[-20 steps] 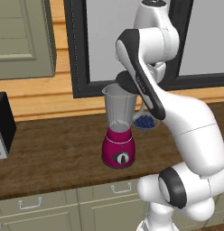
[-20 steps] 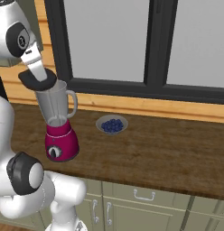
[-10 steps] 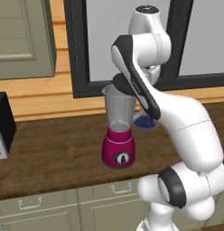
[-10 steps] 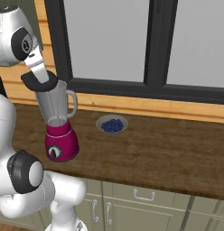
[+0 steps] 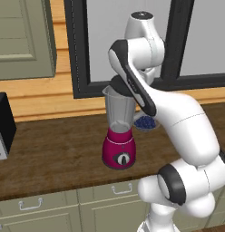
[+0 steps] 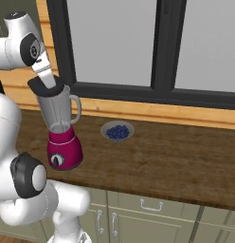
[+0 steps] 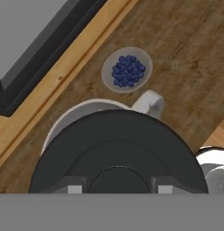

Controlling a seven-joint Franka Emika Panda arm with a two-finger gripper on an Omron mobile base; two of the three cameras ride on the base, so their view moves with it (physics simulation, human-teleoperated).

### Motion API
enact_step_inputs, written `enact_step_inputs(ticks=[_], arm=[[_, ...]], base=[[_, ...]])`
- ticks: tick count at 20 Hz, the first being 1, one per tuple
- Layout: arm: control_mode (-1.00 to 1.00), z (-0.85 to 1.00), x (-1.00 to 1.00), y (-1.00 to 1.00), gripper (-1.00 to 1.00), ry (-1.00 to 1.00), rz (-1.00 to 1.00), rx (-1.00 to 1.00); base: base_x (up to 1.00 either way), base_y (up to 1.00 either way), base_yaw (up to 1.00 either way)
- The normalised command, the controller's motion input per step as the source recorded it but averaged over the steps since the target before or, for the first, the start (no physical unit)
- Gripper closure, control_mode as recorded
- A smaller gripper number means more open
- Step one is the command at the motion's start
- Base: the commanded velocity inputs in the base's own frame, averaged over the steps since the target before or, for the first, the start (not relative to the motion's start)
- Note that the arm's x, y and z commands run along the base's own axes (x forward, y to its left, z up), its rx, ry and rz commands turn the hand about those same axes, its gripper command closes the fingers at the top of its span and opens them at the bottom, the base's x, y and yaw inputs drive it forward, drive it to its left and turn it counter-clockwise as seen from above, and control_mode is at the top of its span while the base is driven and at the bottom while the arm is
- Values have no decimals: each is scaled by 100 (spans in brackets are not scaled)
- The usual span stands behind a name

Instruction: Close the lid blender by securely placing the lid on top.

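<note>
Above the blender jar on your counter, your end effector grips the lid, offset from the rim.

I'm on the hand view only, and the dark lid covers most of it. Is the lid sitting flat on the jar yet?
Observer: Not yet. The right base view shows the lid tilted at the jar's rim, on the side away from the handle.
Operator: Is the blender itself standing straight?
Observer: Yes, the blender stands upright on its magenta base on the wooden counter, with its dial facing the counter's front edge.
Operator: Anything else on the counter that I can't see?
Observer: The left base view shows a dark boxy appliance at the left edge of the picture, well apart from the blender.
</note>
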Motion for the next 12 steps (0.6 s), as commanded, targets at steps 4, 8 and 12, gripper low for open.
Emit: enact_step_inputs(ticks=[4, 8, 12], arm=[[-100, -12, 26, 1, 100, 0, 0, 0], [-100, -3, 27, 1, 100, 0, 0, 0], [-100, 0, 28, 5, 100, 0, 0, 0]], base=[[0, 0, 0], [0, 0, 0], [0, 0, 0]])
